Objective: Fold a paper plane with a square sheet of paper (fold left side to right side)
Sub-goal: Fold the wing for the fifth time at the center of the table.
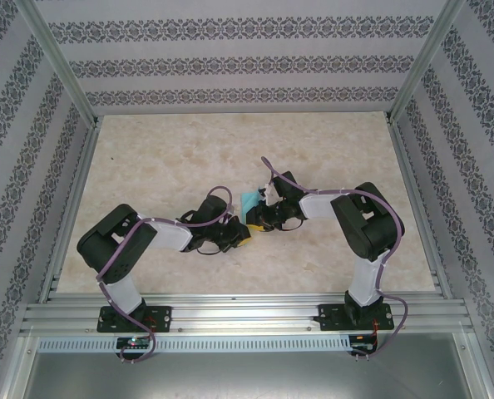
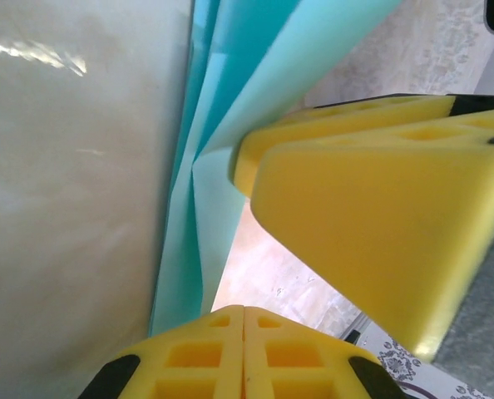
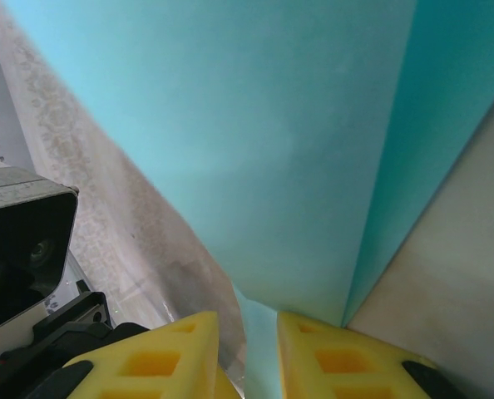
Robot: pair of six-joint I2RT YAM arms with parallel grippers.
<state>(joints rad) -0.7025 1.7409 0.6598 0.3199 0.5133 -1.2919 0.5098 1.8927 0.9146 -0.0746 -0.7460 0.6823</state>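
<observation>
The turquoise paper [image 1: 249,201] lies at mid-table between both arms, folded into layered flaps with a crease. In the left wrist view the paper [image 2: 201,216] rises in layers left of my left gripper [image 2: 244,320], whose yellow fingers are pressed together with nothing between them. From above, the left gripper [image 1: 241,235] sits just below the paper. My right gripper [image 1: 258,218] is at the paper's lower right edge. Its yellow fingers [image 2: 372,208] touch the fold with their tips. Up close, the right gripper [image 3: 249,332] stands narrowly apart, and the paper [image 3: 255,141] shows in the gap.
The marbled beige table [image 1: 164,158] stretches around the arms. Patterned walls and aluminium posts close it in on three sides, with a rail [image 1: 247,312] along the near edge. The left arm's black wrist housing [image 3: 22,241] is close beside the right gripper.
</observation>
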